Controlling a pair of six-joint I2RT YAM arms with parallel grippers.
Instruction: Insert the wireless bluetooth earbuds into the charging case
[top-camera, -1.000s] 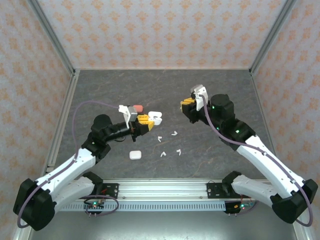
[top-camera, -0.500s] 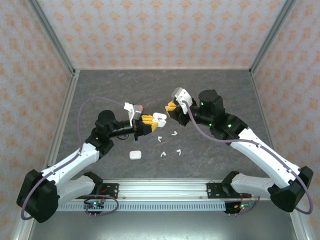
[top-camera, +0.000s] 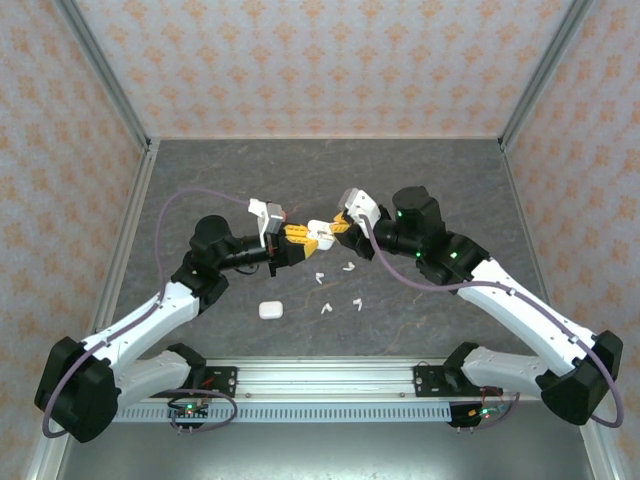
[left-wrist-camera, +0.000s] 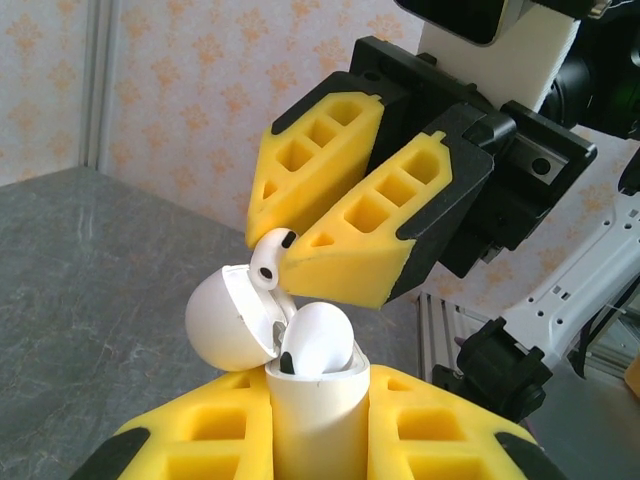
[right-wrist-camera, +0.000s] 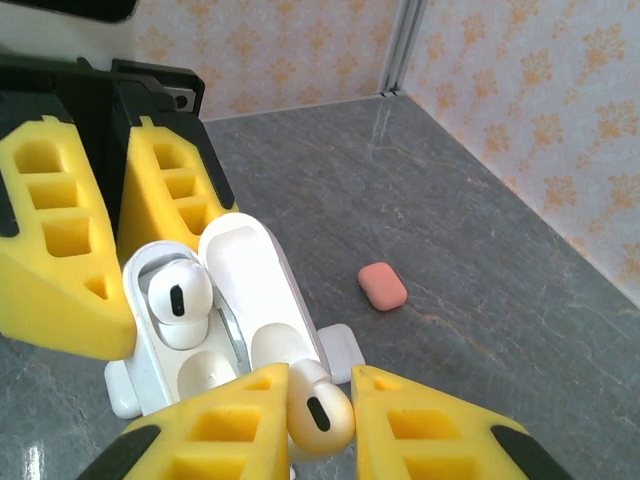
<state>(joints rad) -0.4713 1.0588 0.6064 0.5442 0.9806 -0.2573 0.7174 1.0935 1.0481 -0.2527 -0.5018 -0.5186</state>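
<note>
Over mid-table, my right gripper (left-wrist-camera: 285, 255), pinching an earbud (right-wrist-camera: 320, 408), is now swung right up to the open charging case (right-wrist-camera: 245, 270) clamped in my left gripper (top-camera: 298, 238), so it looks ready to insert.

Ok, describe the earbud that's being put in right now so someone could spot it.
Over the middle of the dark table, the left gripper clamps an open white case. The right gripper pinches one white earbud by its empty slot. Unlike the earbud already seated and the loose ones lying on the table, it sits between yellow fingers.

Right hand (top-camera: 336, 226) has swung left to the case (top-camera: 320, 238).
</note>
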